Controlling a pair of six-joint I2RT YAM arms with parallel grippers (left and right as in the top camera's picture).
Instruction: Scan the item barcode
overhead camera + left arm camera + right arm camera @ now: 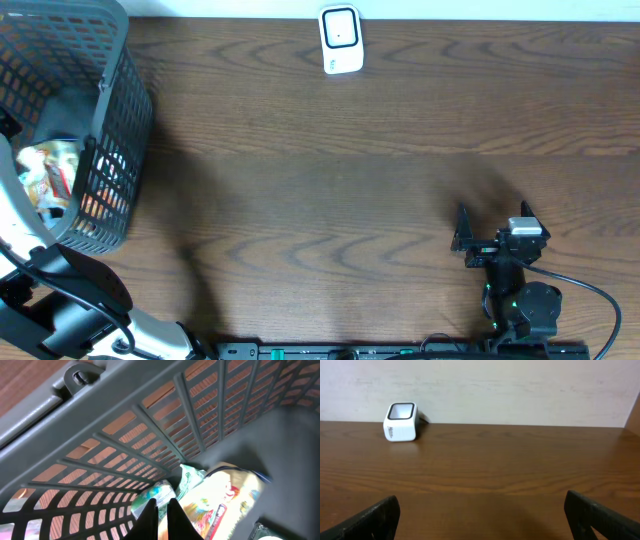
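Left gripper: jaws drawn together to a thin slit, tips pointing down towards the pile of goods. They hover well above a green-and-white wrapper. No fold of film is pinched between them.

Just beside it lies a brighter snack packet with red and yellow print, lying flat on the floor of the grey basket. These packets are the items to be scanned. No barcode is visible on either.

The lattice wall rises close along the gripper's side, which probably explains the steep entry from above: the basket leaves no room for a sideways approach.

Overhead, the left arm reaches into the basket at the table's left end.

Right gripper: jaws spread wide, nothing between them, parked above the table near the front edge. It faces the white scanner, which stands at the far edge, well apart from the basket. Judged a waiting pose, possibly for a handover.

Step in hand: picking the item. No item is at the scanner yet.
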